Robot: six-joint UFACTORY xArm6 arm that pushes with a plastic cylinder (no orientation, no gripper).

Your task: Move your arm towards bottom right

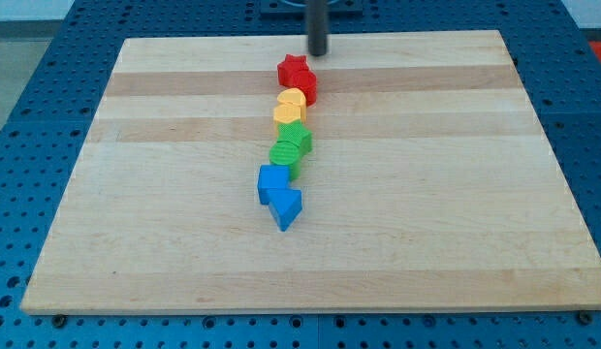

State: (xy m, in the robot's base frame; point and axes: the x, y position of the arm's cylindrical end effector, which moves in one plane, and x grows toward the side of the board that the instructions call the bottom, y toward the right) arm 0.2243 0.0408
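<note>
My tip stands near the view's top edge of the wooden board, just above and to the right of the red star block. The blocks form a line running down the board's middle. Below the star sits a second red block, then a yellow block and a second yellow block. Below them are a green block and a second green block. Lowest are a blue cube and a blue triangular block. The tip touches none of them.
The board lies on a blue perforated table. The arm's dark mount shows at the view's top.
</note>
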